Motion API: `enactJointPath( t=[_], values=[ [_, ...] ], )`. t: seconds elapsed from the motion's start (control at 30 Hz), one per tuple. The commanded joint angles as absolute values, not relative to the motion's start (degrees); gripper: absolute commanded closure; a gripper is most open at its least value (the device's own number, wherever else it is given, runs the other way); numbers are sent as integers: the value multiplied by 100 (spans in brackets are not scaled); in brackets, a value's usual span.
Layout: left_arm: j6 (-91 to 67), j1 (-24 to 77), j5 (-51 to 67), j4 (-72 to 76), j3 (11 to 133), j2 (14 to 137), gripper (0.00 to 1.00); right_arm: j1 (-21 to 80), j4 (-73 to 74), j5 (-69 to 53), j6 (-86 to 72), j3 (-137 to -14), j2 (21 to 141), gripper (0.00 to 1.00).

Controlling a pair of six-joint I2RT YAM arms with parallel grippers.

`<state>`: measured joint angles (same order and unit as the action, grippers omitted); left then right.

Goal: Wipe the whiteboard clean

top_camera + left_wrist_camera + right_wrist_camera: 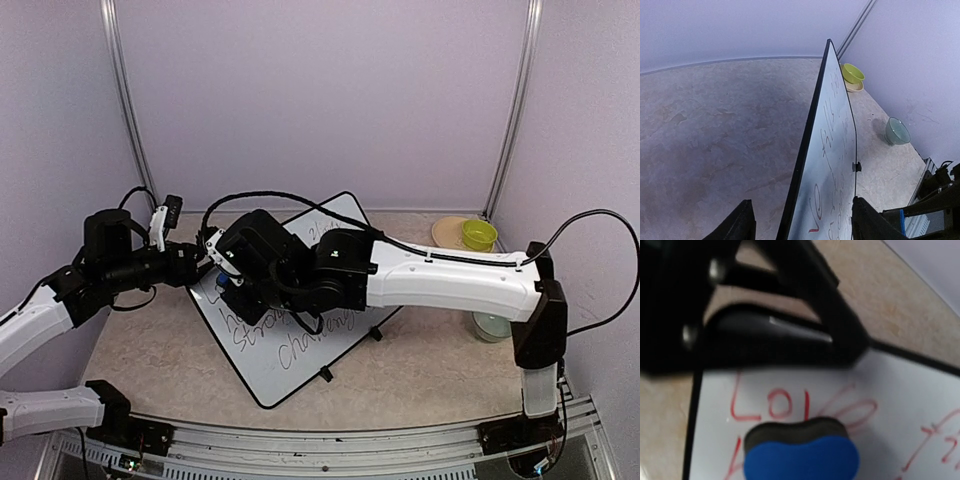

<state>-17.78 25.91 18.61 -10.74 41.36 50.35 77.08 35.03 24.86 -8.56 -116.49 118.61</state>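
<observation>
Right hand (232, 280) is pinching the blue eraser (801, 457), judging by the block sitting right at its tip; the fingers themselves are out of shot. Felt edge is just below the red writing (790, 407) at the left end of the whiteboard (290, 360). Board stands skewed on the surface (440, 370), long axis running from beside the left arm off to the far right, so the rest of the text lies rightward, under the right arm. Left hand (200, 268) is spread, one finger each side of the board's left edge with a gap on one side; looks like bracing, not clamping. Right hand is the one placed to wipe. Can't tell if the felt touches the board. Right wrist view is blurry, its top blocked by a dark mass, and from above the arm hides the board's middle
</observation>
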Motion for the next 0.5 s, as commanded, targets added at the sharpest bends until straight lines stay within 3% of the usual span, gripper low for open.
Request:
enactJointPath(
  t=[0.0, 0.1, 0.23, 0.47],
  values=[
    [-1840, 2434, 1336, -1020, 4104, 4877, 22, 7759, 3868, 2594, -974, -12142, 12280, 82],
    [-1918, 2287, 737, -1109, 4122, 4809, 18, 7761, 3897, 2580, -968, -12378, 12471, 82],
    [-2486, 2063, 26, -1543, 4164, 4816, 23, 7767, 4006, 2534, -979, -12670, 12701, 82],
    [-3341, 1498, 615, -1138, 3498, 3952, 33, 7770, 3914, 2587, -955, -12886, 12772, 81]
  ],
)
